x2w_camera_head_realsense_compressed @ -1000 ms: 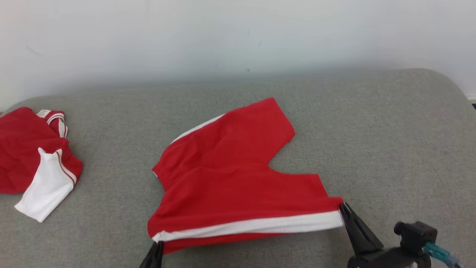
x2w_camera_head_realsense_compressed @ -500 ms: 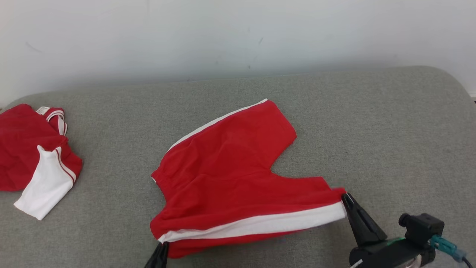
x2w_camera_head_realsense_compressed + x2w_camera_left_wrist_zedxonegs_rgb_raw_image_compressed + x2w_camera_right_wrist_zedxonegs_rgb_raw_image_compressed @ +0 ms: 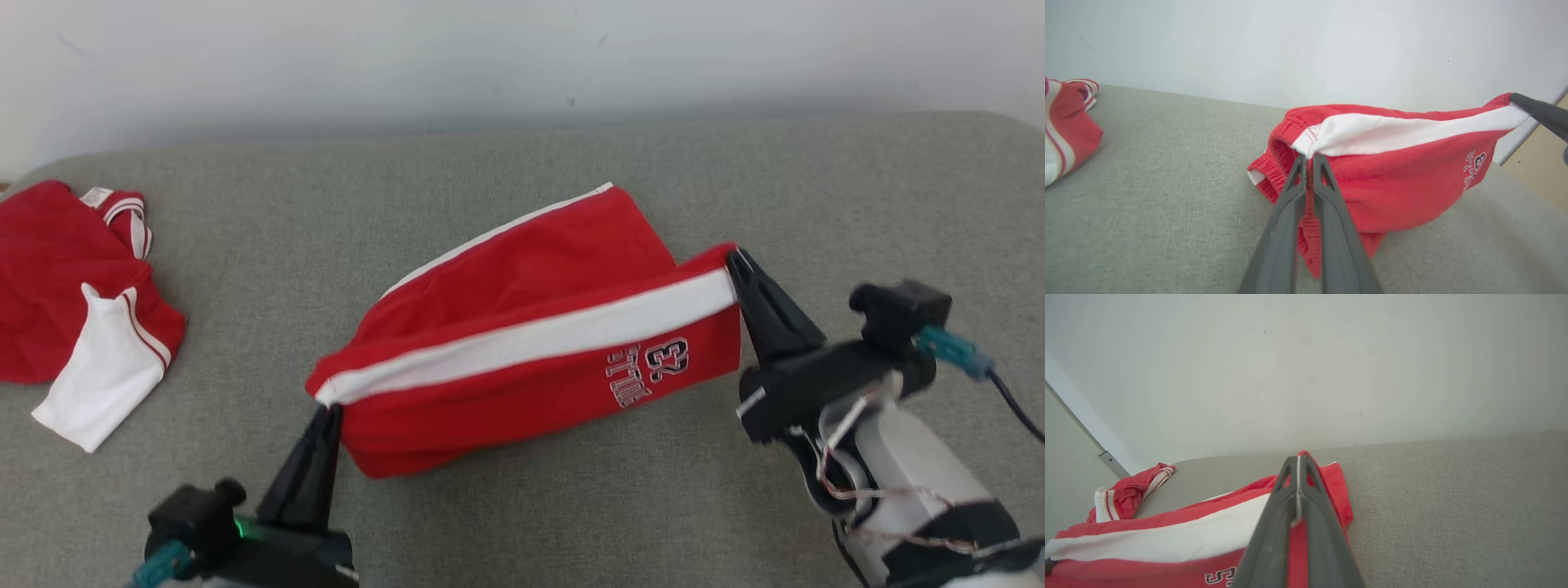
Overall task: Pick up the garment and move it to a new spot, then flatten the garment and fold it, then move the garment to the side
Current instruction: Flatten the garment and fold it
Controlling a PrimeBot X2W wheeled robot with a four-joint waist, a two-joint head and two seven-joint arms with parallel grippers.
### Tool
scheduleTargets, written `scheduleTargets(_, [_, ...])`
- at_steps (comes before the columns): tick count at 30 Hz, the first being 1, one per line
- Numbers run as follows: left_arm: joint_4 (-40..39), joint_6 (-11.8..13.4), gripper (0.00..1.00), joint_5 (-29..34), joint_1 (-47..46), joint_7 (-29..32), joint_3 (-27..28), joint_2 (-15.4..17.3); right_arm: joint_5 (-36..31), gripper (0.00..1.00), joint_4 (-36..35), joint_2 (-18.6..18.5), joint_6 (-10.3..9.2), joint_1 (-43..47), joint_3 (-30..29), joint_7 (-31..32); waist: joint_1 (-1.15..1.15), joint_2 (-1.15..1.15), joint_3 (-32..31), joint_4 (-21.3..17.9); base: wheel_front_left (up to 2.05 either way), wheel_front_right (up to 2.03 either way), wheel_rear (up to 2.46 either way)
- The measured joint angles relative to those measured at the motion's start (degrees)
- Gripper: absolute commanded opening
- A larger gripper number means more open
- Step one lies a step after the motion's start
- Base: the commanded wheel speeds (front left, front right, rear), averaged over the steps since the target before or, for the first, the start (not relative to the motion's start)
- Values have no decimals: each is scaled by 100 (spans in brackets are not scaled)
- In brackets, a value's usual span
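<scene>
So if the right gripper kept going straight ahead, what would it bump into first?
The right gripper is shut on the shorts. Beyond its tip the way looks free until the wall, I think, though depth is unclear.

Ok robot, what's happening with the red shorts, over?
Left tool shut on shorts, waist end. Right tool shut on leg end. Shorts stretched between them, part resting on couch. Red shirt far left, not blocking.

A grey fabric-covered surface [image 3: 522,506] meets a plain white wall [image 3: 522,57].
</scene>
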Motion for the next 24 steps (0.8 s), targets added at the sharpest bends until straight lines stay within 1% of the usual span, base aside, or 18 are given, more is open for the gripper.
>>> scheduleTargets(5, [218,-40,0,-13,-596,-14,92,41,168,0,813,89,0,-1068,288,-31,0,0,247,47,0,0,0])
scheduleTargets(12, [682,-62,0,-55,-1313,-14,163,66,394,0,2008,350,0,-2446,769,-80,0,0,680,94,0,0,0])
scheduleTargets(18, [1134,-89,0,-93,-1917,-15,69,10,534,0,2973,466,0,-3323,1112,-152,1,0,1088,162,0,0,0])
scheduleTargets(24, [1473,-98,0,-110,-2435,-14,47,-20,653,0,3701,647,0,-3975,1432,-232,0,1,1488,233,0,0,0])
